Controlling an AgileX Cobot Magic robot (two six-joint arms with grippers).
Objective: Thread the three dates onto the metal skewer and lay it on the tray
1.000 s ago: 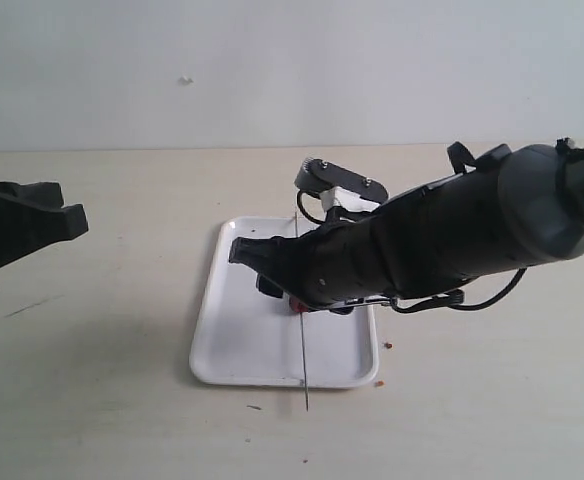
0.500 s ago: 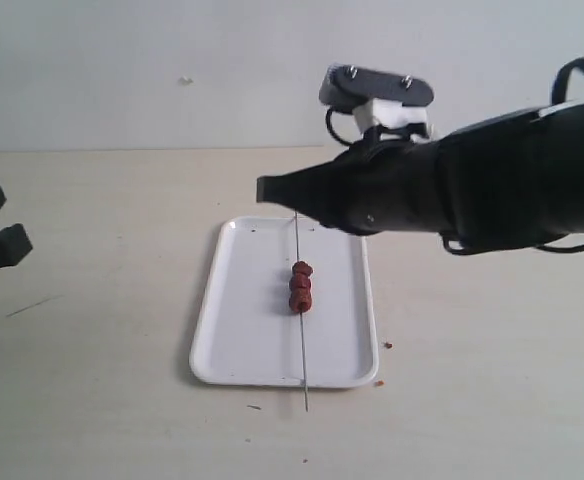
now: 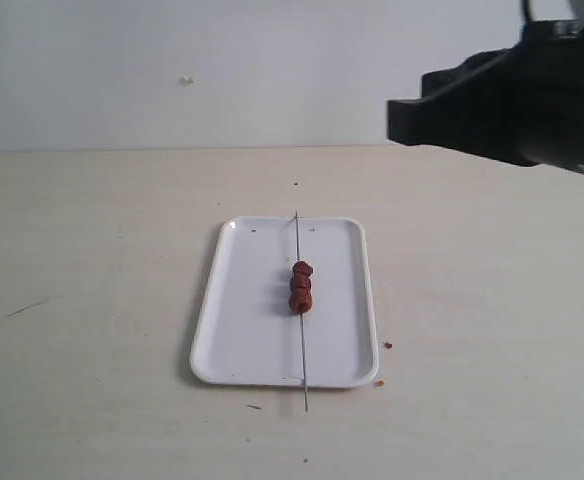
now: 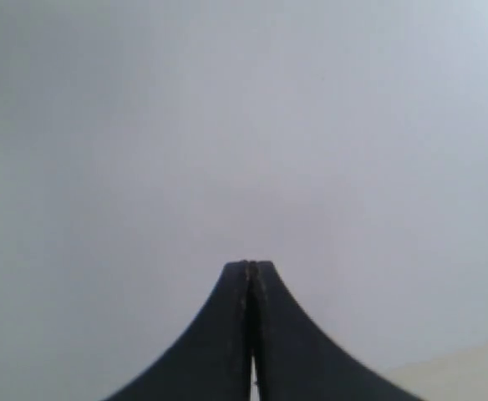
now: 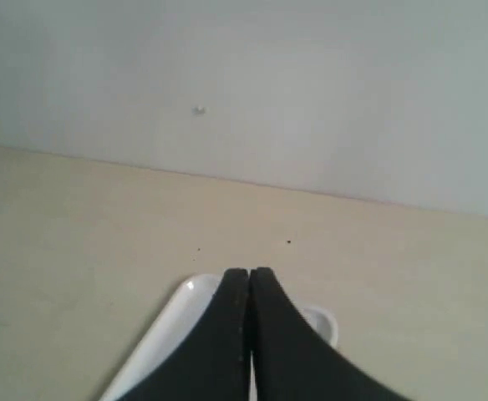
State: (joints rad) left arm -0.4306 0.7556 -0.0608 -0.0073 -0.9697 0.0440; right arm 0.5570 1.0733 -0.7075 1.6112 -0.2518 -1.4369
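Tray (image 3: pixel 234 330) sits mid-frame on table (image 3: pixel 92 300); skewer (image 3: pixel 303 360) lies lengthwise across it, both ends poking past the short rims, w/ 3 dates (image 3: pixel 301 287) bunched touching near its middle. My L gripper (image 4: pixel 249 276), wrist view only, is clenched on nothing. My R gripper (image 3: pixel 396 118), upper right, well apart from it all, is clenched too, empty.

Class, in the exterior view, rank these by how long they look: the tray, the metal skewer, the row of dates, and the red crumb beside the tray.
1. metal skewer, which overhangs the tray's near edge
2. tray
3. dates
4. red crumb
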